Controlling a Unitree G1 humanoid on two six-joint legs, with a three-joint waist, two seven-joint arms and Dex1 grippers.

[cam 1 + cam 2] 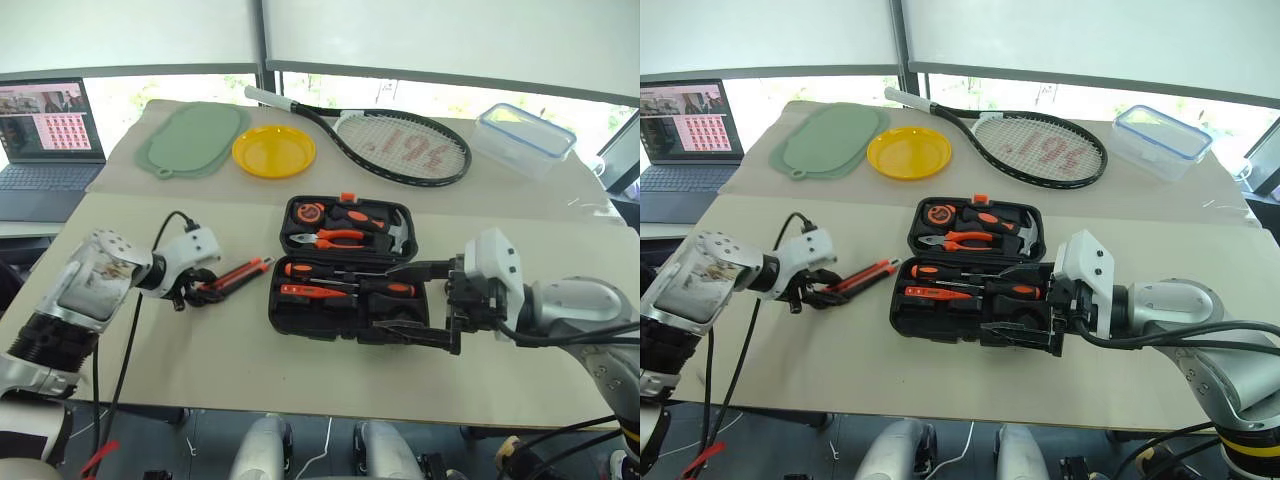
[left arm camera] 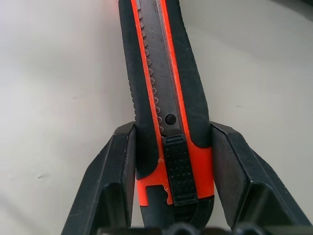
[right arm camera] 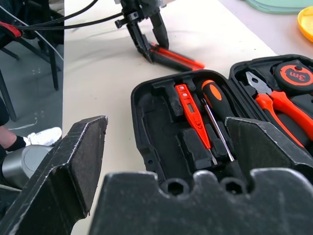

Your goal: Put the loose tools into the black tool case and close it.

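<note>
So the table was pretty cluttered at the back: a tennis racket, a green mat, a yellow plate and a clear blue-rimmed box all lined up along the far edge, with a laptop off to the left side. None of that sat between the arms and the work area.

The black tool case lay open in the middle, lid flat behind it. The lid half held orange-handled pliers, a hammer and a tape measure. The front half already had a black-and-orange screwdriver and the thin red screwdriver in their slots.

The right gripper hung over the case's right end, fingers spread wide with nothing in them.

The utility knife was still on the table just left of the case. The left gripper was at its near end, a finger on each side of the handle, looking pressed against it but I couldn't tell if it was fully clamped.
</note>
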